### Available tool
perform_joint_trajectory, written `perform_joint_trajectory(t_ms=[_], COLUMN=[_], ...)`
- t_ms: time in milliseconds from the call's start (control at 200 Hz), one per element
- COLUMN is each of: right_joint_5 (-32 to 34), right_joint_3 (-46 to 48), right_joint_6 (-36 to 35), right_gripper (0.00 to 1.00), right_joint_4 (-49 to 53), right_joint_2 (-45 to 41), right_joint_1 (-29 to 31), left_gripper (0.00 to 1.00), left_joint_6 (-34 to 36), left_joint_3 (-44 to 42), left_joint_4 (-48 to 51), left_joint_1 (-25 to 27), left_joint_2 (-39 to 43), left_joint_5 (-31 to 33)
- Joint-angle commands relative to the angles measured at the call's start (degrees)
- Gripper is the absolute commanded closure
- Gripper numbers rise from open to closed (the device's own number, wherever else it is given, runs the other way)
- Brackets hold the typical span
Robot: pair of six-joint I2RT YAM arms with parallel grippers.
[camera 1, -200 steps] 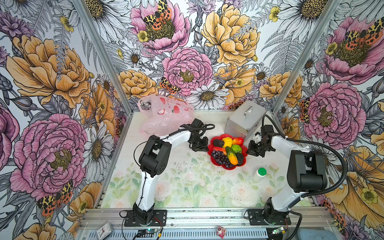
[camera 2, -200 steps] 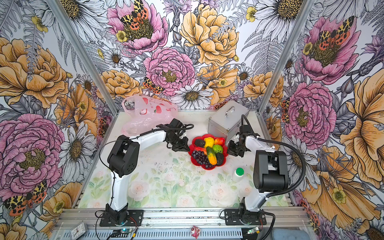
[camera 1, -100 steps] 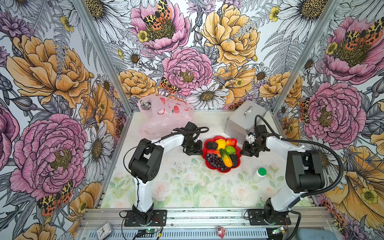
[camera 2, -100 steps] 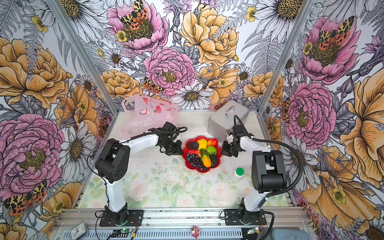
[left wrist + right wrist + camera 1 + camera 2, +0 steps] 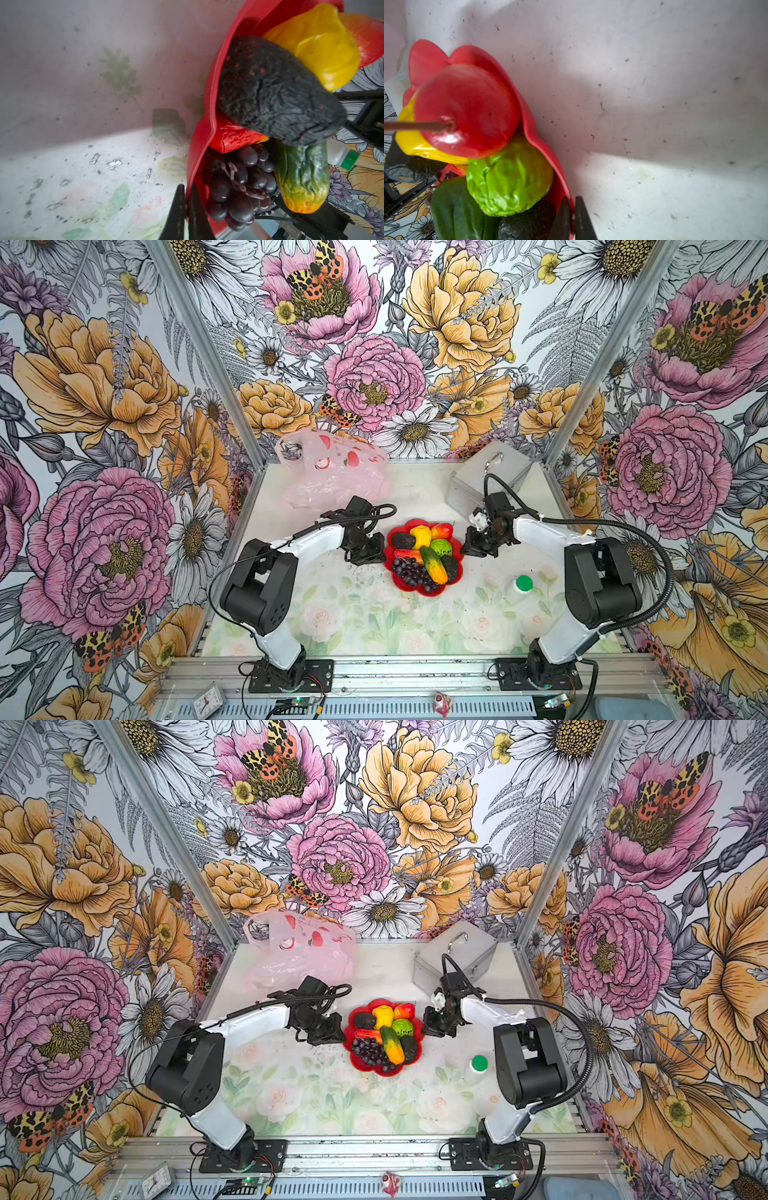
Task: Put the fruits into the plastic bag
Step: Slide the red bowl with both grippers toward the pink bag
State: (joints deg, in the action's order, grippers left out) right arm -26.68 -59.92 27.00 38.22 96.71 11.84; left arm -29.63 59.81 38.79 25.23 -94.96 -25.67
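Landmark: the glossy red flower-shaped plastic plate [image 5: 419,592] is standing as the reference for every place below; whether it is touching the pale floral-printed table top [image 5: 353,614] cannot be told.

Left claw: the left gripper [image 5: 376,549] is pinching the plate's rim on the side facing the left arm. In the left wrist view its black fingers [image 5: 178,207] are sitting nearly together with only the thin red edge between them.

Right claw: the right gripper [image 5: 467,548] is clamping the opposite rim the same way, narrow, one finger [image 5: 583,218] outside the lip and one inside.

Fruits: all are lying piled in the plate.
- The yellow lumpy fruit [image 5: 421,536] and the round red-orange fruit [image 5: 441,530] are sitting at its far edge.
- The bumpy bright green ball [image 5: 440,547] is resting just under the red one.
- One wrinkled dark avocado [image 5: 401,540] is lying by the left rim and another dark avocado [image 5: 450,567] by the right rim.
- The long green-orange mango [image 5: 433,570] is lying across the middle.
- The dark purple grape bunch [image 5: 409,572] is filling the near left part.

Bag: the thin translucent pale pink plastic bag [image 5: 332,479] with red-and-white prints is slumping well beyond the plate, far and to the left, apart from both claws.

Other: the silver metal case [image 5: 492,477] with a handle is standing beyond the plate to the right; a white bottle with a green cap [image 5: 523,584] is standing nearer, to the plate's right.
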Motion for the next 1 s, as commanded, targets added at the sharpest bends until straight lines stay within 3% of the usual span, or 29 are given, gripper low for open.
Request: perform_joint_trajectory(t_ms=[0,425,726,766,846,996], right_joint_5=[3.4,3.9,3.5,3.3,3.7,4.3], right_joint_3=[-2.5,-9.1,-14.0,-14.3,-15.0,-15.3], right_joint_6=[1.9,5.0,6.0,6.0,6.0,6.1], right_gripper=[0.92,0.92,0.92,0.92,0.92,0.92], right_joint_4=[-1.4,-2.0,-2.0,-2.0,-2.0,-2.0], right_joint_2=[1.8,7.6,11.7,12.2,12.9,13.3], right_joint_1=[1.6,10.3,15.0,15.6,17.0,17.8], left_gripper=[0.98,0.94,0.86,0.83,0.67,0.59], left_joint_6=[1.0,2.6,0.8,0.5,0.0,0.2], left_joint_3=[-3.4,-14.8,-14.7,-14.4,-13.9,-13.3], left_joint_4=[1.3,1.5,5.2,6.3,8.1,9.2], left_joint_1=[-3.0,-13.2,-15.6,-15.6,-15.7,-15.7], left_joint_2=[4.2,14.0,15.5,15.8,16.5,15.9], left_joint_5=[3.6,1.3,4.4,5.1,6.3,6.5])
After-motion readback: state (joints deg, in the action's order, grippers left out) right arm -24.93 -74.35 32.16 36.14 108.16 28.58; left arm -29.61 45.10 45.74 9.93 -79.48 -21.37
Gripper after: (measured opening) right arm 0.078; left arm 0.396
